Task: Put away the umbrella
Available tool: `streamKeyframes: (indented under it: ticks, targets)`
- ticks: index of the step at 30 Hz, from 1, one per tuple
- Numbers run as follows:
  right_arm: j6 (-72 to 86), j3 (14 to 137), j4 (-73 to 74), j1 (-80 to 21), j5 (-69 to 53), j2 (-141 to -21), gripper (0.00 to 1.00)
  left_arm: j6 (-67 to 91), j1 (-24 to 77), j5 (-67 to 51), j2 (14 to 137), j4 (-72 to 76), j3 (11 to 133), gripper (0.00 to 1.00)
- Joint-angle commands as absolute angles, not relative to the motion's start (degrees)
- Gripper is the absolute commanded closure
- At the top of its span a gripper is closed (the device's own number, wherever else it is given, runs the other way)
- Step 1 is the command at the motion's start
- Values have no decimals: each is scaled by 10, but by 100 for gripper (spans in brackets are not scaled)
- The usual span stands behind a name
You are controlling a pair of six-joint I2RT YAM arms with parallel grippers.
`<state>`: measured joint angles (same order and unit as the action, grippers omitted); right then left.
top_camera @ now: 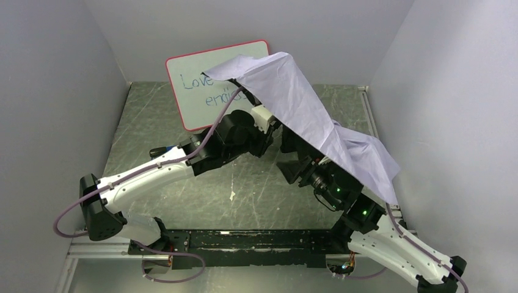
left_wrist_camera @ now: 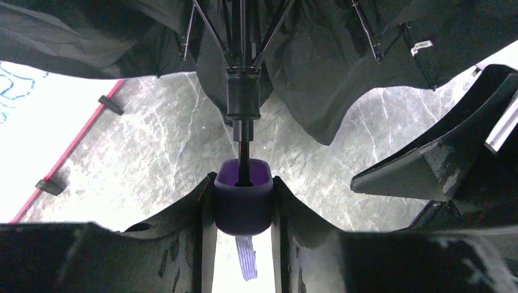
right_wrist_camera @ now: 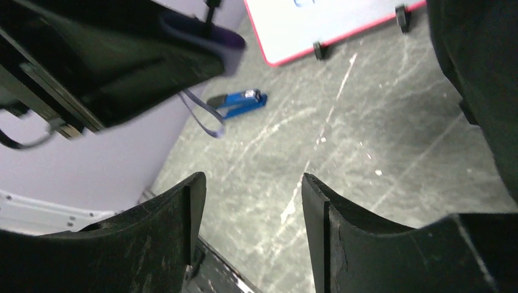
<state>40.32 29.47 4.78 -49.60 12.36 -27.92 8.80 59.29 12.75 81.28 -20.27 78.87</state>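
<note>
Left gripper [left_wrist_camera: 243,183]: clamped on the handle [left_wrist_camera: 243,204] of the umbrella [top_camera: 305,110], one finger on each side.

Shaft [left_wrist_camera: 244,143]: thin and black, running straight out ahead of the fingers to the slider [left_wrist_camera: 243,97], where the ribs fan out.

Canopy [top_camera: 287,85]: partly open and sagging, lavender side up, black lining facing the gripper. It spreads above both arms and drapes across the right one.

Strap [left_wrist_camera: 245,259]: hangs loose from the handle's end, back toward the wrist.

Handling, as judged: light. The fabric is soft and floppy and likely to slip and bunch. The ribs are thin and easily bent. The firm holds are the handle, already taken, and the slider. The cloth offers no real purchase.

Right gripper [right_wrist_camera: 253,183]: fingers apart with nothing between them, under the canopy, near the left gripper.

Table [top_camera: 256,201]: grey marble-look surface, below both grippers.

Whiteboard [top_camera: 195,91]: red frame, beyond the left gripper, partly covered by the canopy's edge.

Stapler [right_wrist_camera: 235,102]: blue, on the table ahead of the right gripper, well apart.
</note>
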Motion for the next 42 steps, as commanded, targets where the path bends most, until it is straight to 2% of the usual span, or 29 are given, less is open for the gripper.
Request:
streamKeyframes:
  ticks: [1, 9, 17, 23, 30, 42]
  targets:
    - [377, 267, 114, -498, 85, -237, 38, 102, 588, 165, 772, -203, 793, 95]
    - [394, 258, 202, -498, 130, -174, 37, 129, 588, 185, 719, -247, 739, 95]
    - [354, 275, 241, -498, 66, -224, 35, 156, 588, 190, 711, -256, 711, 95]
    - [354, 309, 264, -498, 110, -199, 35, 174, 588, 204, 708, -264, 687, 95]
    - [316, 401, 304, -498, 170, -202, 35, 162, 588, 217, 691, -317, 766, 95]
    - [268, 491, 293, -497, 179, -229, 35, 150, 605, 176, 671, -367, 875, 95]
